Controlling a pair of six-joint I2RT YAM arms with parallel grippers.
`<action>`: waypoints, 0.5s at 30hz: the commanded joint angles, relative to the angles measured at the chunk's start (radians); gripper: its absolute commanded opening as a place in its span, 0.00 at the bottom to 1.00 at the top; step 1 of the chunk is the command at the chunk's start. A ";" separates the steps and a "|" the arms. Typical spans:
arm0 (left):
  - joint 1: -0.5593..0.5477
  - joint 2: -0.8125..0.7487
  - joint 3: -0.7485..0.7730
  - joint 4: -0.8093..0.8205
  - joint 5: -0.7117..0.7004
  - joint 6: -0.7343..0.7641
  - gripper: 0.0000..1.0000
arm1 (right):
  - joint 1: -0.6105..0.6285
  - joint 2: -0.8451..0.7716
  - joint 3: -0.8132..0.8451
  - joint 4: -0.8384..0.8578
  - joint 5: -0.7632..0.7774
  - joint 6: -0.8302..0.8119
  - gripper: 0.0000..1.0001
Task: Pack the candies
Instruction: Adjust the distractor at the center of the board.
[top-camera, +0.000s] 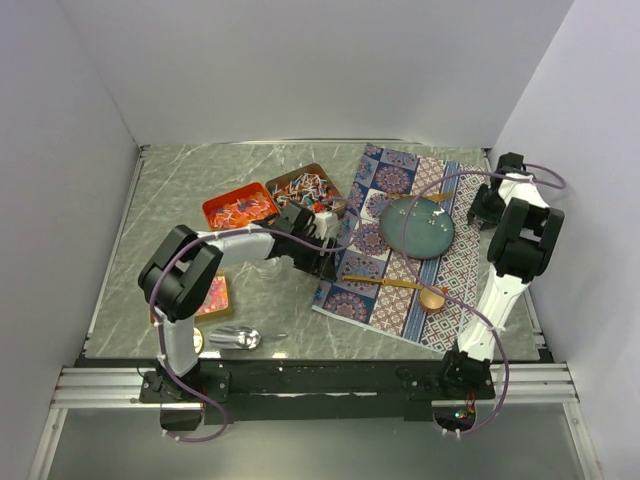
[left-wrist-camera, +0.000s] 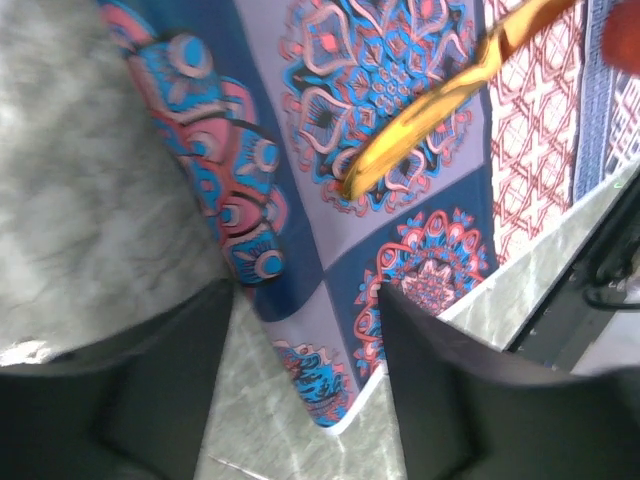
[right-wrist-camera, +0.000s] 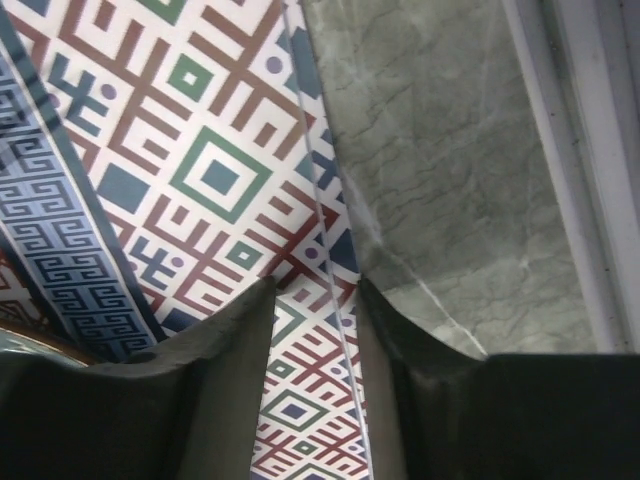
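Both grippers empty at the mat's edges; candies sit in two tins at the back left.

Nearest, a metal scoop (top-camera: 236, 337) lies on the marble table (top-camera: 180, 185) by the left arm's base. Further in, the left gripper (left-wrist-camera: 305, 300) hangs over the left edge of the patterned mat (top-camera: 400, 180), its jaws well apart with nothing between them but mat and table below. Just beyond it a gold spoon (left-wrist-camera: 440, 100) lies on the mat, and past that a teal plate (top-camera: 417, 228). The candies (top-camera: 300, 188) fill a brown tin (top-camera: 338, 190) and an orange tin (top-camera: 216, 203) beside it, off the mat, just behind the left gripper. At the far right, the right gripper (right-wrist-camera: 316, 290) is low over the mat's right edge, jaws only narrowly apart; the edge runs through the gap, and whether the fingers touch it cannot be told.
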 joint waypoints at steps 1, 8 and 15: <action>-0.025 0.053 0.008 -0.023 0.071 0.015 0.57 | -0.007 0.037 0.044 -0.022 -0.017 0.010 0.33; -0.042 0.114 0.084 -0.049 0.151 0.036 0.18 | -0.018 0.069 0.105 -0.018 0.024 0.009 0.00; -0.089 0.214 0.207 -0.076 0.206 0.052 0.11 | -0.049 0.170 0.274 -0.010 0.081 -0.041 0.00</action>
